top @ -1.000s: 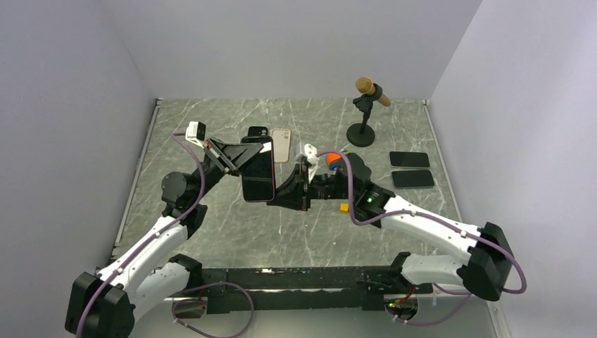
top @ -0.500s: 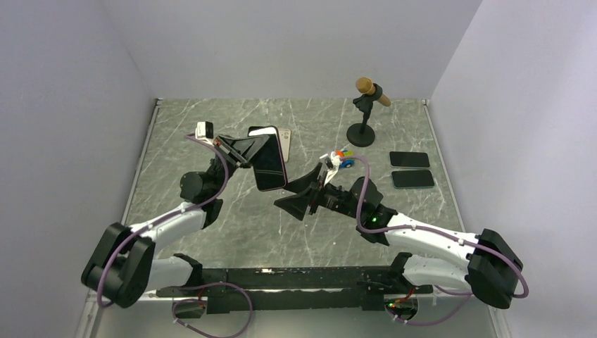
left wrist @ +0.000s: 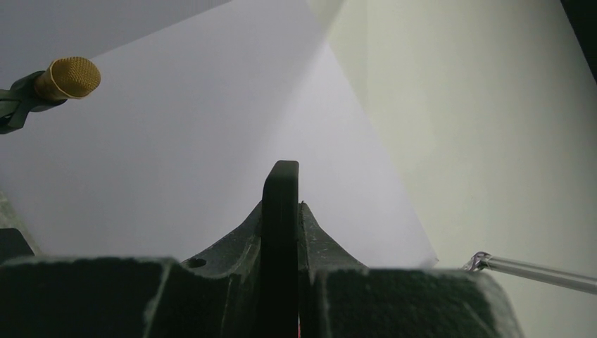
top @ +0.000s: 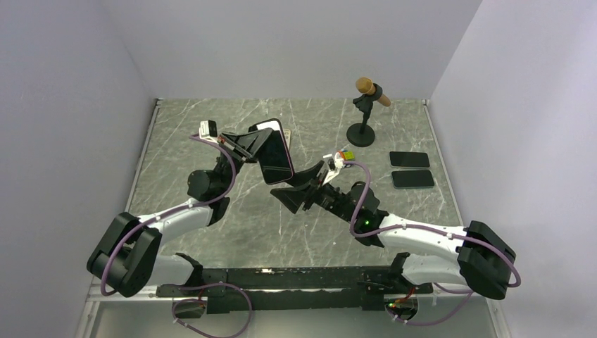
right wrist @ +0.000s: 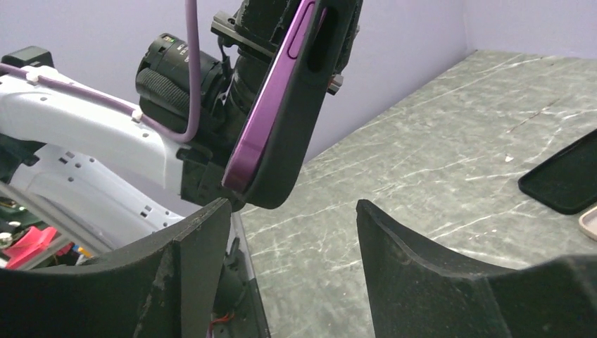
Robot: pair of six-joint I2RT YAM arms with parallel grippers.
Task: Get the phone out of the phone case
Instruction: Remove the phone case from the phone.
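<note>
Purple-edged phone [right wrist: 266, 113], tilted — black case [right wrist: 301, 123] wrapping it.

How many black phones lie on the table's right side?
2: the far phone and the near phone, side by side right of the microphone stand. More may be hidden.

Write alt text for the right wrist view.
The left gripper holds a purple phone in its black phone case, tilted, above the marble table. The right gripper, jaws open, fills the foreground just below it.
</note>
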